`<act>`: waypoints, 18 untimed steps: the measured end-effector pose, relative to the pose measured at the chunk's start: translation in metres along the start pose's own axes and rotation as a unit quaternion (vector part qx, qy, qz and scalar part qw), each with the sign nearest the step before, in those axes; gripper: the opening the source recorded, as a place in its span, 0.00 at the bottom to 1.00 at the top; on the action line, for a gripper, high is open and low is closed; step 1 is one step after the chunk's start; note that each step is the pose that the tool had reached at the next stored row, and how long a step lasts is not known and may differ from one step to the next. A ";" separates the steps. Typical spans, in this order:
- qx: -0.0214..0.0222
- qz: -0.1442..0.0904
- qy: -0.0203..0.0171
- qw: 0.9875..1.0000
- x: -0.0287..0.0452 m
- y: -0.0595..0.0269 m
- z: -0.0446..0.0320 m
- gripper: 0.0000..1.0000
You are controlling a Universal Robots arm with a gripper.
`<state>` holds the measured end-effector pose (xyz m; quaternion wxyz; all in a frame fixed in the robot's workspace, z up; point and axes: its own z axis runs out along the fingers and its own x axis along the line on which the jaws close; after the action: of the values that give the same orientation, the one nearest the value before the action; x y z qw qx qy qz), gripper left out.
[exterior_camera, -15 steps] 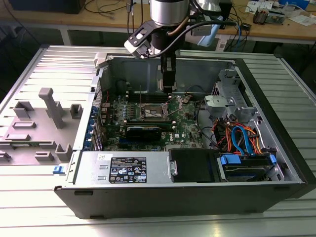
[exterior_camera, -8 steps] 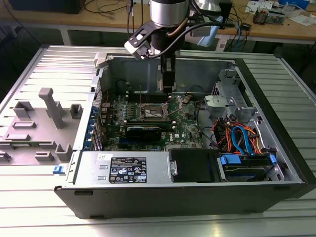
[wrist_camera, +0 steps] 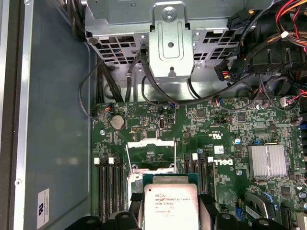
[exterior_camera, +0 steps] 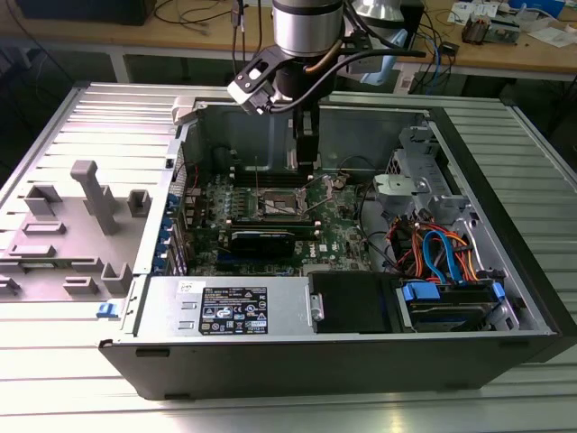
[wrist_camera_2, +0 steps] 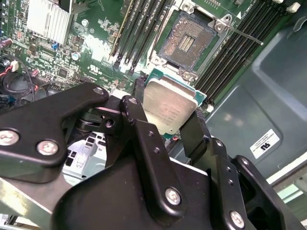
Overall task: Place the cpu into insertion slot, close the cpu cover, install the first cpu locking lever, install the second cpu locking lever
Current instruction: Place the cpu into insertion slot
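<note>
My gripper (wrist_camera_2: 164,115) is shut on the cpu (wrist_camera_2: 169,104), a flat square chip with a dull silver top and green rim, clamped between two black fingers (wrist_camera_2: 133,109). In the first wrist view the cpu (wrist_camera: 171,207) hangs above the green motherboard, just short of the insertion slot (wrist_camera: 150,160). The slot (wrist_camera_2: 186,40) lies open with its contact field bare. A silvery frame, the cpu cover (wrist_camera: 150,143), stands raised at the slot's edge. One thin locking lever (wrist_camera_2: 243,34) sticks out beside the slot. In the exterior view the gripper (exterior_camera: 305,155) hovers inside the case over the slot (exterior_camera: 278,204).
The open computer case (exterior_camera: 505,234) walls in the motherboard. Black memory slots (wrist_camera_2: 144,28) flank the socket. A finned silver heatsink (wrist_camera: 266,160) sits on the board, a metal drive cage (wrist_camera: 170,33) and bundled cables (exterior_camera: 442,253) are nearby. A grey fixture tray (exterior_camera: 81,216) lies at the exterior view's left.
</note>
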<state>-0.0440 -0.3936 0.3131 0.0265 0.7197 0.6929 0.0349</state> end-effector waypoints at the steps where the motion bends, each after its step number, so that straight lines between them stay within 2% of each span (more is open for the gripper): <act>1: 0.000 0.000 0.000 1.000 0.0000 -0.0001 0.0008 0.55; 2: 0.000 0.000 0.000 1.000 -0.0001 -0.0016 0.0040 0.55; 18: 0.000 0.000 0.000 1.000 -0.0002 -0.0025 0.0097 0.55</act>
<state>-0.0457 -0.3936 0.3032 0.0265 0.7197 0.6929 0.0350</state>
